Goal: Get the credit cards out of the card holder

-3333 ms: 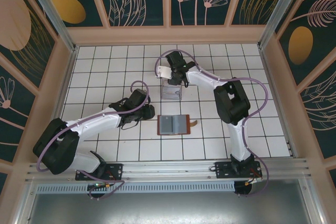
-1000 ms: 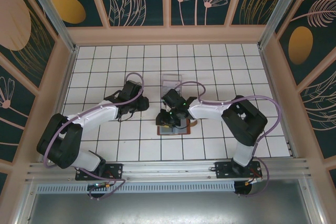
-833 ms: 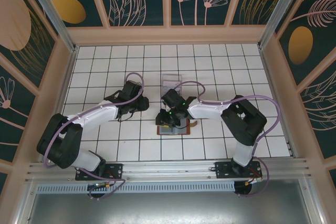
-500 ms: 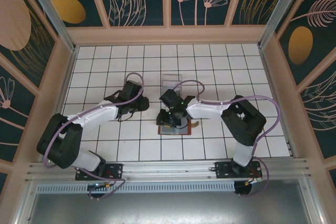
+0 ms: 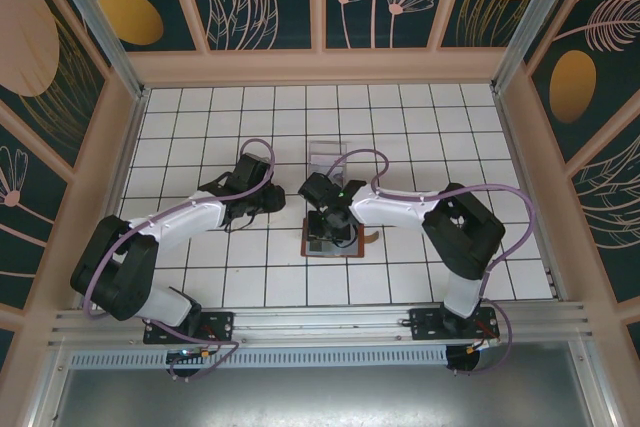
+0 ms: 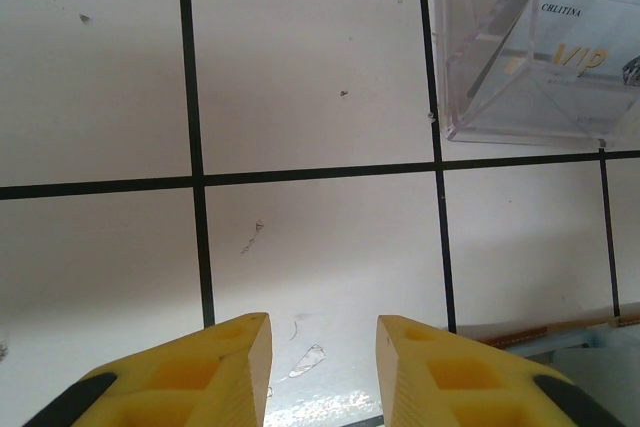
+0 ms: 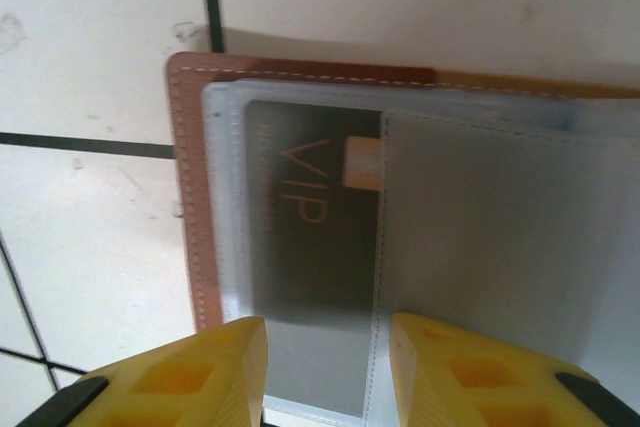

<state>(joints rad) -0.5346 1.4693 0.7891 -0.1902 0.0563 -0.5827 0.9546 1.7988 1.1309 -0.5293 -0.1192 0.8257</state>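
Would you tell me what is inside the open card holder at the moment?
In the card holder, a dark VIP card sits half under a grey-blue pocket; whether more cards lie beneath is hidden.

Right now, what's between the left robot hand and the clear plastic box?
Nothing but bare white tiles with black lines. The left wrist view shows that stretch between the left gripper and the clear tray.

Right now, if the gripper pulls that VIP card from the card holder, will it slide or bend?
The VIP card looks flat and thin, so probably stiff and light. Tucked under a clear sleeve, it may drag. The open card holder lies loose on the tiles and might slide along.
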